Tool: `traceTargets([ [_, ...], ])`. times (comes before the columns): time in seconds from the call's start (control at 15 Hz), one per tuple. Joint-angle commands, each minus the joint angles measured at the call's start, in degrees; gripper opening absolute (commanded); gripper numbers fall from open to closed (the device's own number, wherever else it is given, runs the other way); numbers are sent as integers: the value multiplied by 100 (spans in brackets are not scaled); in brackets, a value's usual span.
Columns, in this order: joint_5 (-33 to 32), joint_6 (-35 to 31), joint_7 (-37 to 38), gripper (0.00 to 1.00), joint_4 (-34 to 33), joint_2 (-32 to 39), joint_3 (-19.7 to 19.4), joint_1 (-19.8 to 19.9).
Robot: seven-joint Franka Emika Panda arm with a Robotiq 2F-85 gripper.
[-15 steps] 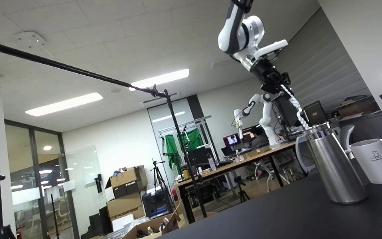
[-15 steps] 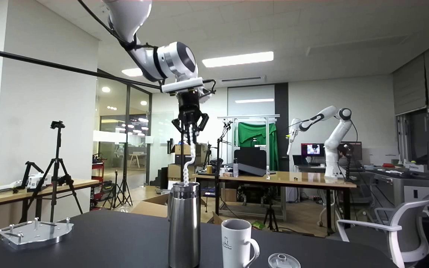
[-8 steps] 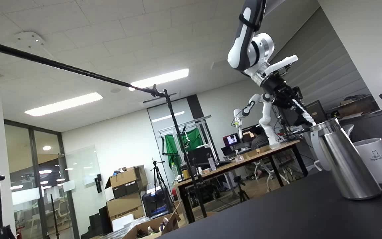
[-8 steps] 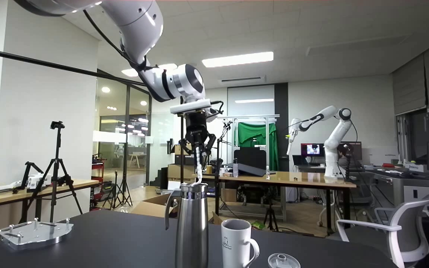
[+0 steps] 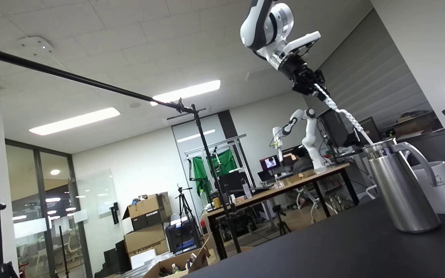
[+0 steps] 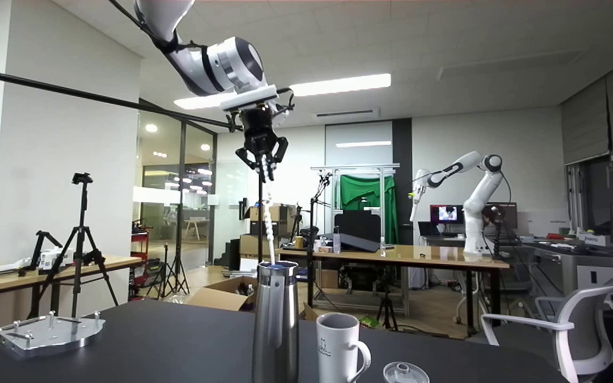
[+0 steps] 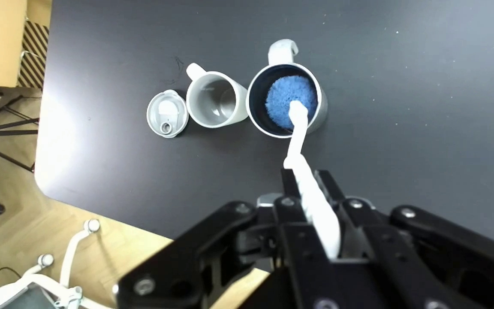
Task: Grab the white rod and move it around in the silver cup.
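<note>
My gripper (image 5: 319, 92) is shut on the upper part of the white rod (image 5: 342, 112), above the silver cup (image 5: 406, 193). The rod is twisted and bumpy and slants down into the cup's mouth. In an exterior view, the gripper (image 6: 266, 173), rod (image 6: 268, 221) and upright steel cup (image 6: 276, 330) also show. In the wrist view, the fingers (image 7: 305, 174) flank the rod (image 7: 297, 133). A blue sponge head (image 7: 287, 96) at its lower end sits inside the cup (image 7: 322, 109), near the mouth. The cup's handle points away from the gripper there.
A white mug (image 7: 217, 103) stands close beside the cup on the black table (image 7: 401, 171). A clear lid (image 7: 167, 113) lies beyond the mug. A metal plate with posts (image 6: 48, 335) is on the table. A black boom pole (image 6: 99, 101) crosses behind the arm.
The gripper went down with the rod, then rose higher than before, so more rod shows above the cup. The cup has shifted a little and turned, its handle swinging to another side.
</note>
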State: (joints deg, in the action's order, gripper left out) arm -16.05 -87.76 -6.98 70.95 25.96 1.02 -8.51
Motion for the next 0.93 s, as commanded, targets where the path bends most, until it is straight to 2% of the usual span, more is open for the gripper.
traceTargets([
  [0.0, 135, -169, -18, 4, 199, -1, -38, 144],
  [0.53, 599, -471, -52, 4, 127, 1024, -4, 635],
  [0.67, 610, -451, -63, 4, 102, 1122, 0, 636],
  [0.87, 505, -289, -32, 4, 56, 876, 2, 522],
])
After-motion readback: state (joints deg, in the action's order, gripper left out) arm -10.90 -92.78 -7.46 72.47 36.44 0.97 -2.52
